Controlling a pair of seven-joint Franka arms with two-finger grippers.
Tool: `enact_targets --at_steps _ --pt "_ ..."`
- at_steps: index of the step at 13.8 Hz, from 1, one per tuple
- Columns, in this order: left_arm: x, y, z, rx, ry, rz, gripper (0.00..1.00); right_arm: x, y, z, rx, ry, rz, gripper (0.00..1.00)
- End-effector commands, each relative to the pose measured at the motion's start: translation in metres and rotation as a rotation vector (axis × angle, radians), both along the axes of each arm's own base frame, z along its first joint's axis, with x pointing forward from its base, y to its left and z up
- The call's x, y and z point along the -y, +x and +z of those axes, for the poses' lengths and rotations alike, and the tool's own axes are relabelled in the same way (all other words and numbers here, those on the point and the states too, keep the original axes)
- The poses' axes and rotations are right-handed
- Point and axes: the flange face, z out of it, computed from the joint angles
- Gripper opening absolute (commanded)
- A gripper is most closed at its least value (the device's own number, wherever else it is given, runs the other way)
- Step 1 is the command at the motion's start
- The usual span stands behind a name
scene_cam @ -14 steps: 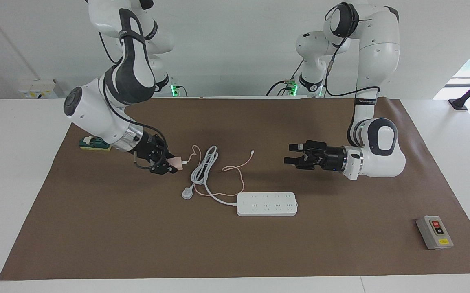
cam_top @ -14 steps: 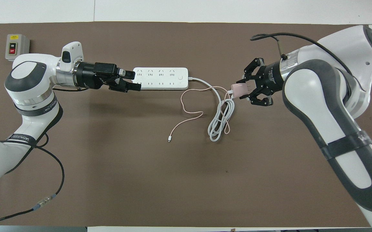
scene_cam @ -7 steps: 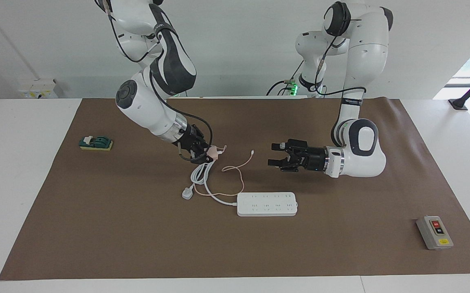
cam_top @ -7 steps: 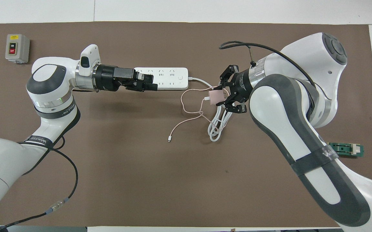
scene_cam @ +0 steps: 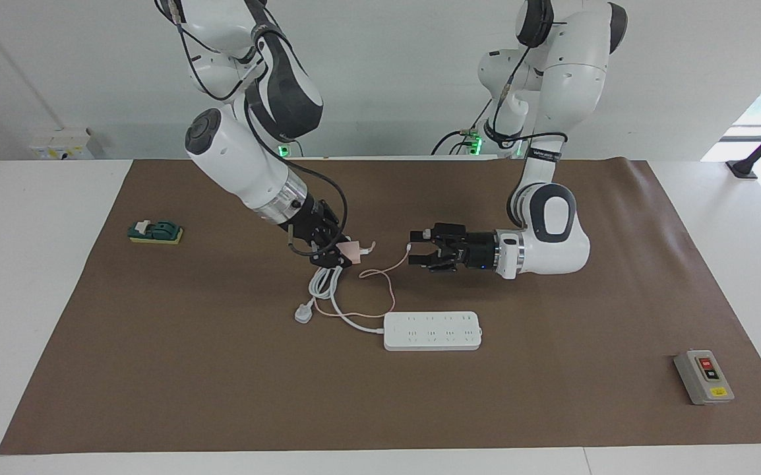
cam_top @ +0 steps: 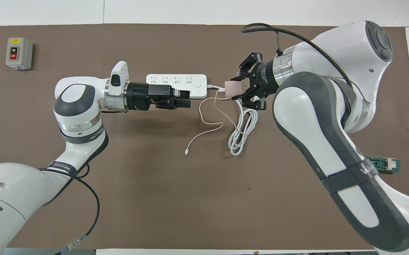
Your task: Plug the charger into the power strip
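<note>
The pale-pink charger [scene_cam: 352, 250] [cam_top: 232, 88] hangs above the mat with my right gripper [scene_cam: 344, 254] [cam_top: 240, 90] shut on it. Its thin pink cable [scene_cam: 388, 291] [cam_top: 210, 124] trails down and loops over the mat to a tiny connector [cam_top: 186, 153]. Flat on the mat lies the white power strip [scene_cam: 432, 330] [cam_top: 171, 79], sockets up. My left gripper [scene_cam: 415, 249] [cam_top: 186, 99] is open and holds nothing, level above the mat, pointing at the charger. In the overhead view it covers the strip's nearer edge.
The strip's thick white cord [scene_cam: 328, 280] [cam_top: 241, 136] lies coiled under the charger and ends in a white plug [scene_cam: 303, 313]. A grey switch box [scene_cam: 703, 376] [cam_top: 19, 53] sits toward the left arm's end. A green block [scene_cam: 155, 232] [cam_top: 383, 164] sits toward the right arm's end.
My right gripper has carried the charger up and toward the table's middle, uncovering the green block. My left gripper has moved toward the charger and stayed open.
</note>
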Motion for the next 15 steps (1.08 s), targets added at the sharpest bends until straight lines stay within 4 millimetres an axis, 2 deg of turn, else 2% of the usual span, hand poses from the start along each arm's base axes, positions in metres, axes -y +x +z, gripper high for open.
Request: enact_targets --at_steps 1,6,8,11,15 --pt "0.008 -0.009 0.007 -0.004 0.0 0.058 1.0 -0.027 0.035 -0.002 -0.004 -0.013 -0.019 0.0" --pt "0.011 -0.004 0.006 -0.014 0.001 0.112 1.0 -0.044 0.03 -0.007 -0.003 -0.017 -0.011 0.0" --pt "0.016 -0.004 0.007 -0.015 0.005 0.135 1.0 -0.045 0.03 -0.007 -0.003 -0.015 -0.013 0.0" --pt "0.015 0.004 0.007 -0.004 0.035 0.172 1.0 -0.057 0.025 -0.007 -0.01 -0.013 -0.011 0.0" --pt "0.016 0.019 0.026 -0.002 0.017 0.183 1.0 -0.059 0.025 -0.013 -0.008 -0.013 -0.03 0.0"
